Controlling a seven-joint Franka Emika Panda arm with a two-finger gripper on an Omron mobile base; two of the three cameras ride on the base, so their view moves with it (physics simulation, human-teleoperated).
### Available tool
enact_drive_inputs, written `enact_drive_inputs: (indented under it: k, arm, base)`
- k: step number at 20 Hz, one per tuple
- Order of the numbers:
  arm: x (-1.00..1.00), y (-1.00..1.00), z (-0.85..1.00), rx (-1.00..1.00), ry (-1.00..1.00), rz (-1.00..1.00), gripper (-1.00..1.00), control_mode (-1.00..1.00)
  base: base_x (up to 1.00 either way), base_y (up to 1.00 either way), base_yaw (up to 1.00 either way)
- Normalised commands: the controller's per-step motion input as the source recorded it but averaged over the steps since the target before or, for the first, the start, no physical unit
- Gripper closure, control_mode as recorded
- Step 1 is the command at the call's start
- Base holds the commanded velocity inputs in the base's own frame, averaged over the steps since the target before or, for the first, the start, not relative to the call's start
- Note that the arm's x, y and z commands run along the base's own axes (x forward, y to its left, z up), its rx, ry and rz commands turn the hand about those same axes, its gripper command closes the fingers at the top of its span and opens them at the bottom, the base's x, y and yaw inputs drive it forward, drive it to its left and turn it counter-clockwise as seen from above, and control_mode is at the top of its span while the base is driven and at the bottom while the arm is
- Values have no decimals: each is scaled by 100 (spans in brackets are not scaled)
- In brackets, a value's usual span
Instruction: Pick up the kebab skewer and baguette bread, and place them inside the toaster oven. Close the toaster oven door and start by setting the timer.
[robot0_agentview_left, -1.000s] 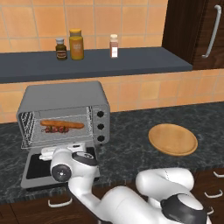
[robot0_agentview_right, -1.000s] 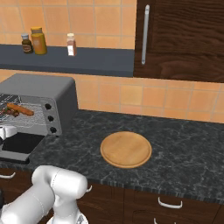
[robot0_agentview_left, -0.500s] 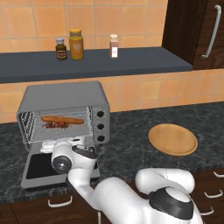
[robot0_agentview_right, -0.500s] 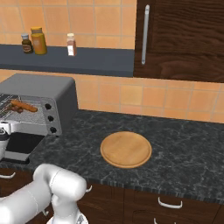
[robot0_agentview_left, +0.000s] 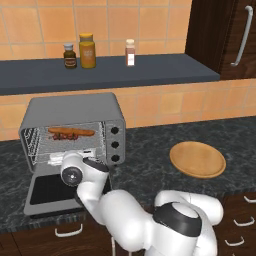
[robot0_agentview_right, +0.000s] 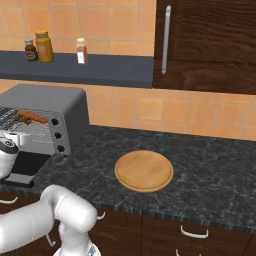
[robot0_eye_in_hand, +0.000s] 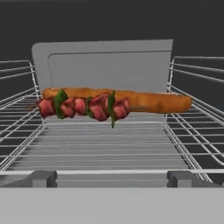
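Note:
The toaster oven (robot0_agentview_left: 75, 107) stands on the counter at the left, and the toaster oven door (robot0_agentview_left: 50, 192) lies dropped open flat in front of it. On its wire rack (robot0_eye_in_hand: 105, 148) the baguette bread (robot0_eye_in_hand: 153, 101) lies crosswise at the back. The kebab skewer (robot0_eye_in_hand: 83, 106) lies just in front of the loaf, towards its left end. Both also show in the left base view, the baguette bread (robot0_agentview_left: 72, 132) above the kebab skewer (robot0_agentview_left: 63, 137). My gripper (robot0_agentview_left: 57, 159) hovers over the door at the oven mouth, open and empty, its fingertips (robot0_eye_in_hand: 41, 177) against the rack's front edge, pushing it in.
Three black knobs (robot0_agentview_left: 115, 145) run down the oven's right panel. A round wooden plate (robot0_agentview_left: 197, 159) lies on the dark counter to the right. Several jars and bottles (robot0_agentview_left: 87, 50) stand on the shelf above. A dark cabinet with a bar handle (robot0_agentview_right: 165, 39) is at the right.
My hand has moved forward over the open door towards the oven, pushing the rack in. The jaws have stayed open, and the food on the rack has moved further back into the oven.

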Motion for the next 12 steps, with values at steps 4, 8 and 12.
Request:
enact_drive_inputs:
  k: [4, 8, 12]
  arm:
    - [34, 0, 0, 0, 0, 0, -100, -100]
    - [33, 0, 0, 0, 0, 0, -100, -100]
    - [29, 0, 0, 0, 0, 0, -100, -100]
  base:
    - [0, 0, 0]
    - [0, 0, 0]
    - [0, 0, 0]
